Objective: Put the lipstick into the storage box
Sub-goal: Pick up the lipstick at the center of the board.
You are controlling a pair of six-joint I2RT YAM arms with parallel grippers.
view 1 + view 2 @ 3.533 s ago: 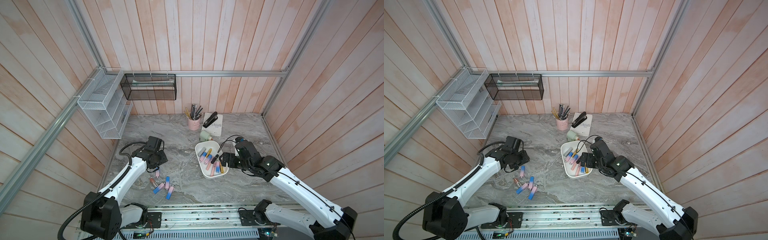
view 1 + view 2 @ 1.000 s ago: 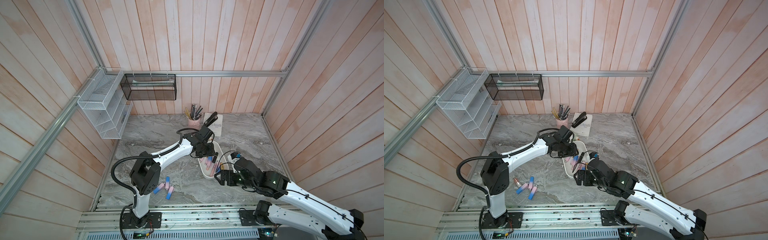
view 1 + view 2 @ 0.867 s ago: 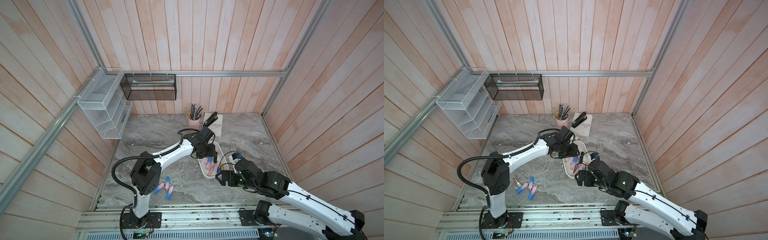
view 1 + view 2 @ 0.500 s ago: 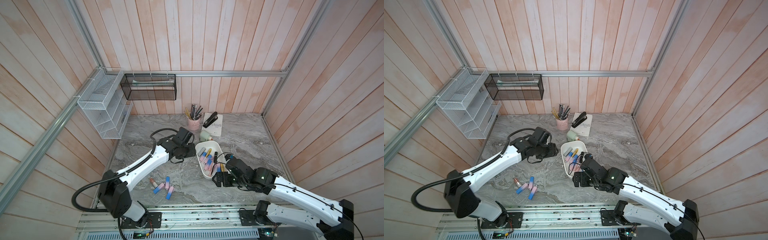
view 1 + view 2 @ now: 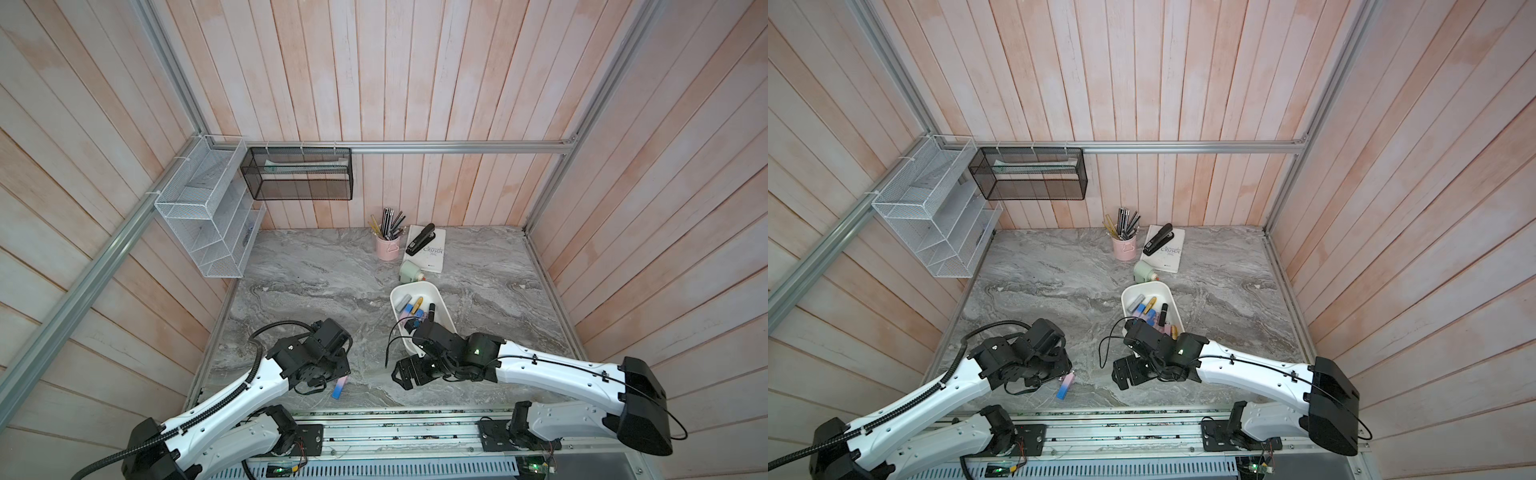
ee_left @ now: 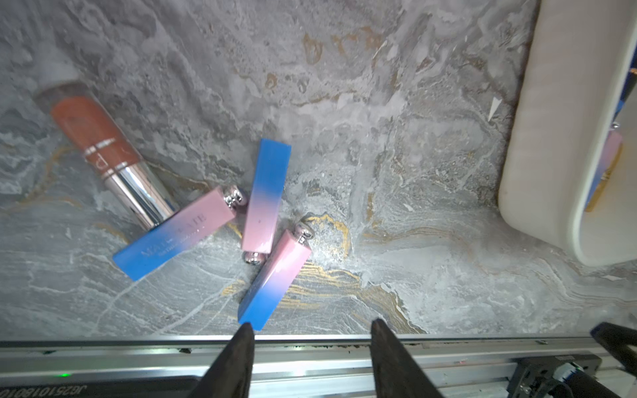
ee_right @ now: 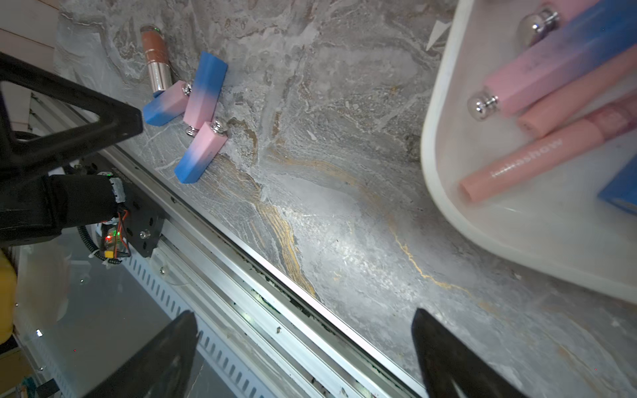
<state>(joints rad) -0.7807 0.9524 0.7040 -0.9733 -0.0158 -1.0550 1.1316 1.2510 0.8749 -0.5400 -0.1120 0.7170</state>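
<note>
Three pink-and-blue square lipsticks [image 6: 263,196] and a round brown-and-silver lipstick [image 6: 103,144] lie in a loose pile on the marble near the front left edge. My left gripper [image 6: 310,327] hangs open just above them, nothing between its fingers, one fingertip over the blue end of the nearest lipstick [image 6: 275,275]. In both top views only one lipstick [image 5: 338,387] [image 5: 1066,385] of the pile shows past the arm. The white storage box [image 5: 440,293] [image 5: 1173,293] [image 7: 444,193] holds several lipsticks [image 7: 551,69]. My right gripper [image 7: 305,320] [image 5: 401,376] is open and empty, beside the box's near end, over the table's front edge.
At the back stand a pink pen cup [image 5: 386,249], a book with a black stapler [image 5: 420,239] on it, and a small green item [image 5: 409,270]. A white wire rack [image 5: 208,224] and a black mesh basket [image 5: 297,178] hang on the walls. A metal rail [image 7: 241,262] runs along the front edge.
My left arm has swung back from the storage box to the lipstick pile at the front left. My right arm has shifted slightly toward the front edge, still open.
</note>
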